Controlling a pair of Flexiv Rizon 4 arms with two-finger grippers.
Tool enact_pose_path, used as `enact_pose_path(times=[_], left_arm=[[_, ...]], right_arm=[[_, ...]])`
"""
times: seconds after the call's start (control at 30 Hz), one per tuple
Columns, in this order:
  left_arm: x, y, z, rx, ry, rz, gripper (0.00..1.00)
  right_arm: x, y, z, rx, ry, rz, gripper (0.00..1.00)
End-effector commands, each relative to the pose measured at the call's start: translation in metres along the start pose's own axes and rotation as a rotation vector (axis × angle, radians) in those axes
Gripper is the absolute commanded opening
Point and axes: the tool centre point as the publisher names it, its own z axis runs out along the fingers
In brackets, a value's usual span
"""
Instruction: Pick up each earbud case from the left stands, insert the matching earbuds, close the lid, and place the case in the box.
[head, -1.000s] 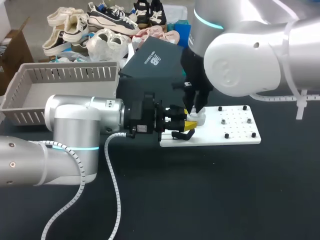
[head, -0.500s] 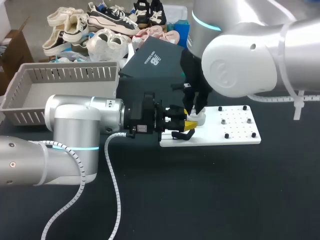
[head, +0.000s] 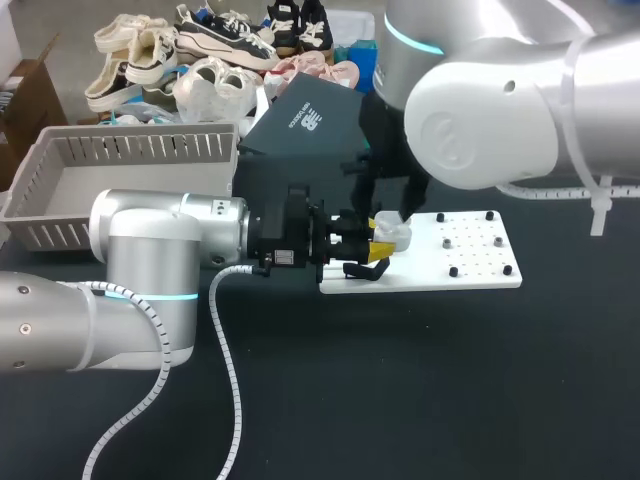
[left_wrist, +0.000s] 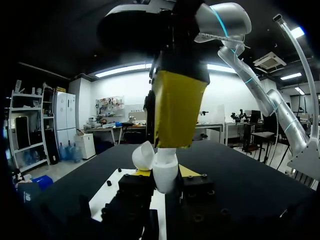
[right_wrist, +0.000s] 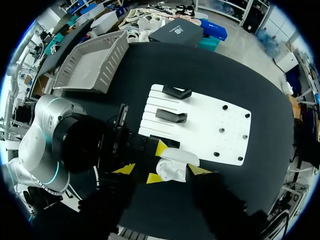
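Two silver arms work at the table, the left arm (head: 140, 240) and the right arm (head: 490, 110). Each ends in one gripper, so there are two: the left gripper (left_wrist: 165, 187) and the right gripper (right_wrist: 162, 170), with two yellow tips apiece. There is one white earbud case (head: 393, 236). One white board (head: 470, 258) lies right of middle, carrying six small black pegs (head: 443, 241) and two bare black stands (right_wrist: 176, 92) that I can count. One grey slatted crate (head: 130, 150) sits far left.

Left tool (head: 372, 246) and right tool (head: 389, 217) hem case (head: 396, 237), stands (right_wrist: 171, 115) beside
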Motion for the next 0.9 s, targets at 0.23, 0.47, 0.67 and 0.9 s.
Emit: enact_pose_path(times=[0.23, 0.47, 0.67, 0.9], left_arm=[[0.0, -0.002, 0.0, -0.007, -0.001, 0.002, 0.0], [0.0, -0.002, 0.0, -0.007, -0.001, 0.002, 0.0], [0.0, -0.002, 0.0, -0.007, -0.001, 0.002, 0.0], [0.0, -0.002, 0.0, -0.007, -0.001, 0.002, 0.0]], right_arm=[[0.019, -0.014, -0.024, 0.011, -0.046, 0.008, 0.68], [0.024, -0.035, -0.022, 0.022, -0.035, 0.055, 0.78], [0.03, -0.041, -0.017, 0.034, -0.027, 0.064, 0.8], [0.028, -0.044, -0.01, 0.036, -0.011, 0.067, 0.83]])
